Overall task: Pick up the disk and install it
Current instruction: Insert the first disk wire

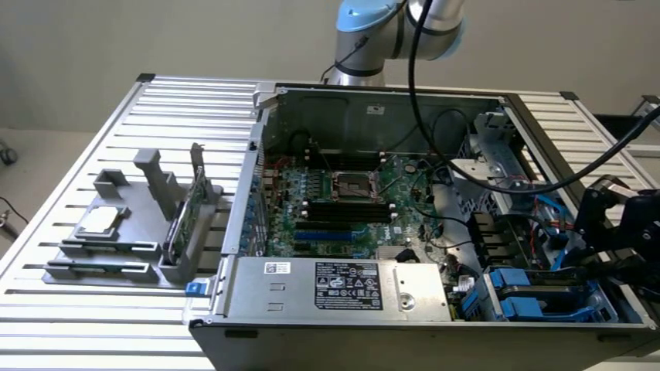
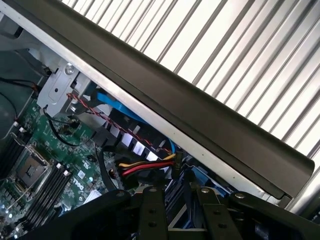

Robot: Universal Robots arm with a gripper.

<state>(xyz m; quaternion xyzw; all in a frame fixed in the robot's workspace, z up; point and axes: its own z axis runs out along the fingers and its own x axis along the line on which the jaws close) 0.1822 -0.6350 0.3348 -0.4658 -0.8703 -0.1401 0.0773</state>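
Observation:
My gripper (image 1: 617, 232) hangs over the drive bay at the open computer case's (image 1: 413, 313) side on the exterior view's right. In the wrist view its two black fingers (image 2: 150, 212) stand a narrow gap apart. My gripper (image 2: 177, 194) is part open.
Blue drive carriers (image 1: 526, 300) fill the bay's near end. Red, yellow and black cables (image 2: 142, 167) lie close below the fingers. The motherboard (image 1: 345, 197) fills the case's middle. On the slatted table (image 1: 73, 309) a grey fixture (image 1: 129, 247) holds a small silver chip (image 1: 98, 222) and a green card (image 1: 185, 220).

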